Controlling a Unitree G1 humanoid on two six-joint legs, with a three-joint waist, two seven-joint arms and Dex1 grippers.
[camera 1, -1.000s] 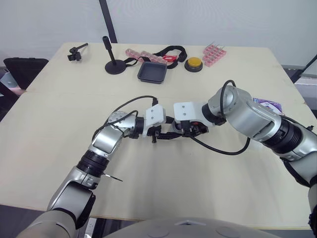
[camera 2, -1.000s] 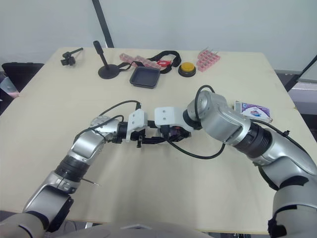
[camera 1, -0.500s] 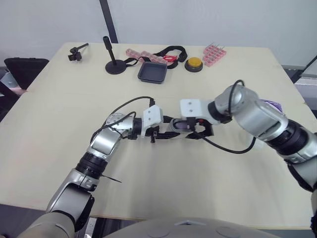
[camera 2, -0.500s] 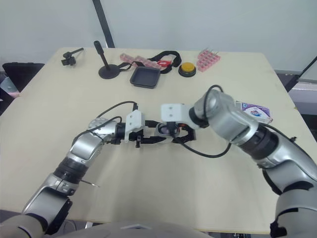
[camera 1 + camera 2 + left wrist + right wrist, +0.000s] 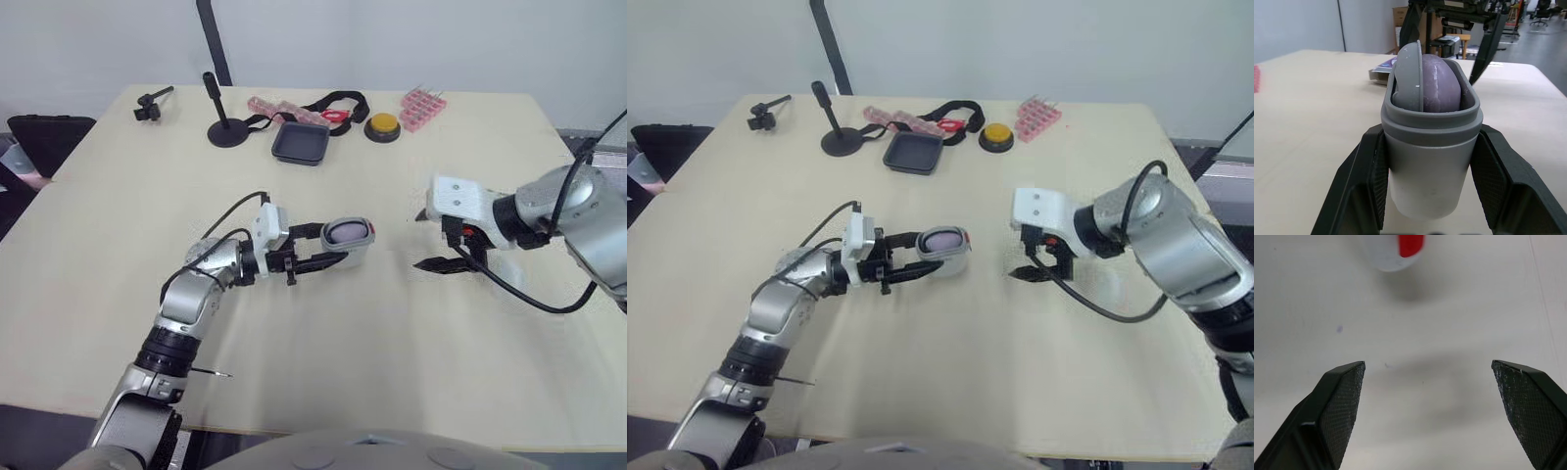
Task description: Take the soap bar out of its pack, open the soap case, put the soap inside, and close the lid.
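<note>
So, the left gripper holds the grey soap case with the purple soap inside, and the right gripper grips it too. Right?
No: the right gripper is open and empty over the table, as the right wrist view shows. The left gripper does hold the soap case, purple soap inside.

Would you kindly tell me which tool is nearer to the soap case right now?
Left. The left tool grips the soap case between its fingers, touching it on both sides. The right tool is open and apart from the case, off to its right.
</note>
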